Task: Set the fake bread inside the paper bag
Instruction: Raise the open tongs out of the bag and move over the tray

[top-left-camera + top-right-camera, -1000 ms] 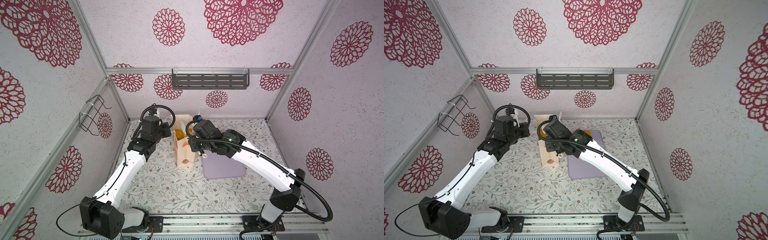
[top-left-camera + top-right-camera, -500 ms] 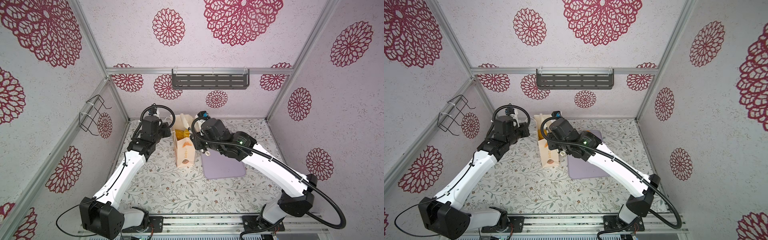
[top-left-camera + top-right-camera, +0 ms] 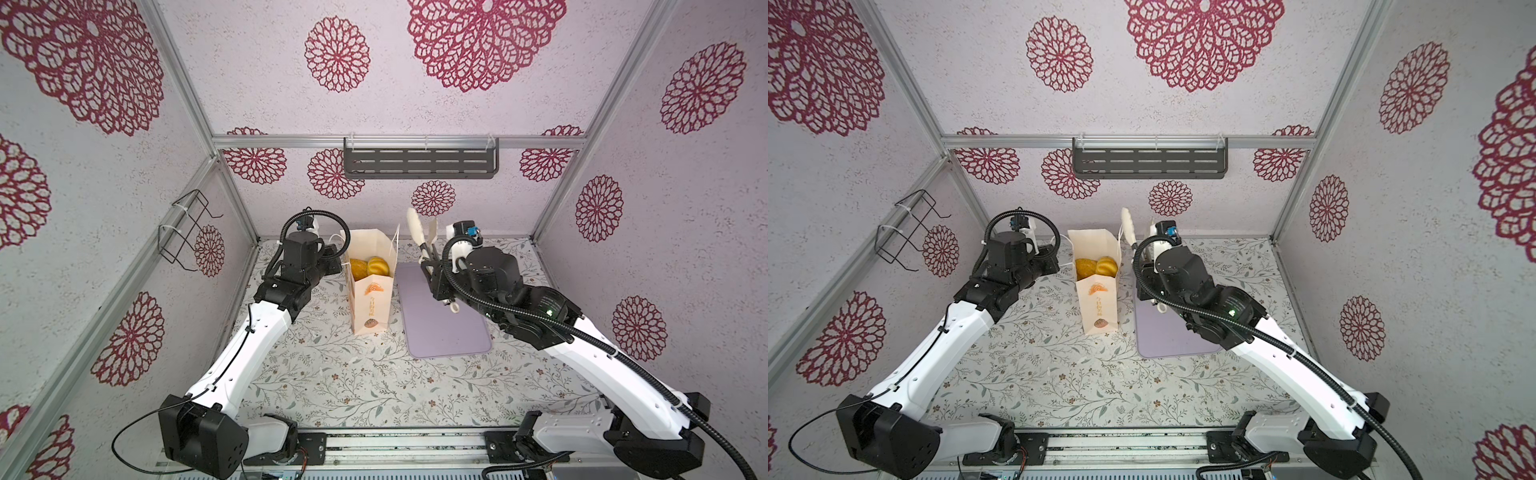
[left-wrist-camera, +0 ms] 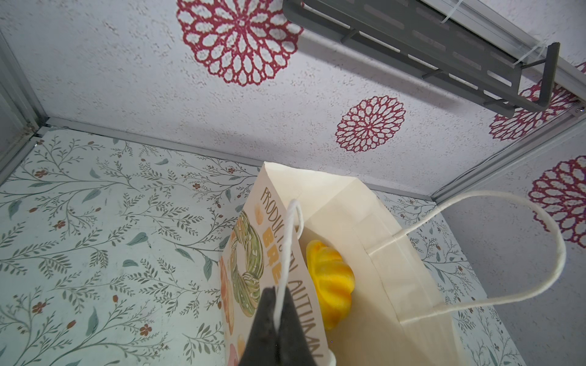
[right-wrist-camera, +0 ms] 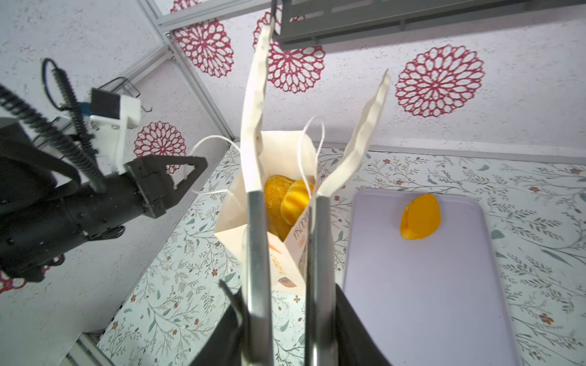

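Observation:
The paper bag (image 3: 372,307) (image 3: 1098,303) stands upright and open left of a lilac tray (image 3: 444,332). Two pieces of fake bread (image 3: 370,268) (image 3: 1098,267) lie inside it, one ribbed and yellow (image 4: 329,282). Another orange fake bread (image 5: 420,221) lies on the tray's far end; my right arm hides it in both top views. My left gripper (image 4: 279,317) (image 3: 332,257) is shut on the bag's white cord handle (image 4: 290,240). My right gripper (image 5: 287,332) (image 3: 434,274) is shut on metal tongs (image 5: 258,253), whose white tips (image 3: 415,228) stand apart, empty, raised right of the bag mouth.
A grey slotted shelf (image 3: 419,163) hangs on the back wall and a black wire rack (image 3: 187,232) on the left wall. The bag's other cord handle (image 4: 539,253) loops free. The walls close in on three sides.
My right gripper has drawn the tongs back from over the bag mouth to the right, and they now point upward, empty. The left arm has held still on the handle.

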